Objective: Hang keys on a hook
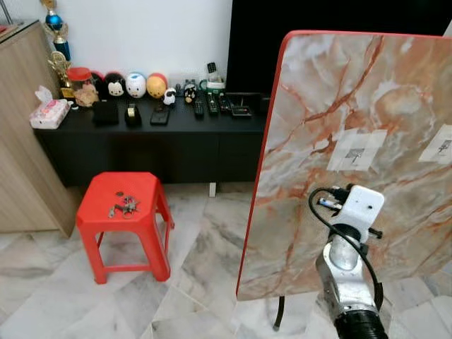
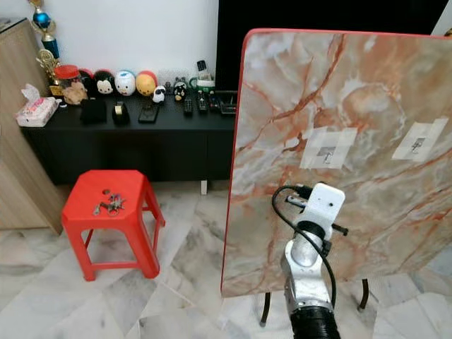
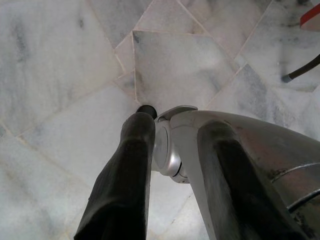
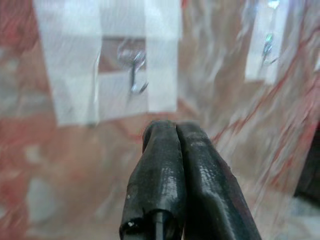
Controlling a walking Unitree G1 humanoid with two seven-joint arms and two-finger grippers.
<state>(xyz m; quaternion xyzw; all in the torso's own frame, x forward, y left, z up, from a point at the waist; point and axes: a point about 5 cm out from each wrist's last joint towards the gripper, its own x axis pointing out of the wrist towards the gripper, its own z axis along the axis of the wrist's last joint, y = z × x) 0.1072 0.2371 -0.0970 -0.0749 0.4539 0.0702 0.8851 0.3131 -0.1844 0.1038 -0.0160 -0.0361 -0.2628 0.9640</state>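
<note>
A bunch of keys (image 1: 123, 206) lies on top of a red plastic stool (image 1: 99, 217) at the left. An upright marble-patterned board (image 1: 339, 92) with a red edge stands at the right. Two small metal hooks are taped to it, one near the middle (image 1: 355, 152) and one at the right (image 1: 443, 147). My right arm (image 1: 349, 261) is raised in front of the board. In the right wrist view my right gripper (image 4: 176, 131) is shut and holds nothing, just below the nearer hook (image 4: 135, 75). My left gripper (image 3: 172, 150) hangs open over the marble floor.
A low black cabinet (image 1: 155, 134) along the back wall carries toy figures, remotes and a tissue pack (image 1: 49, 113). A wooden cupboard (image 1: 21, 141) stands at the far left. The board rests on thin black legs (image 1: 279, 314). Pale marble floor lies between stool and board.
</note>
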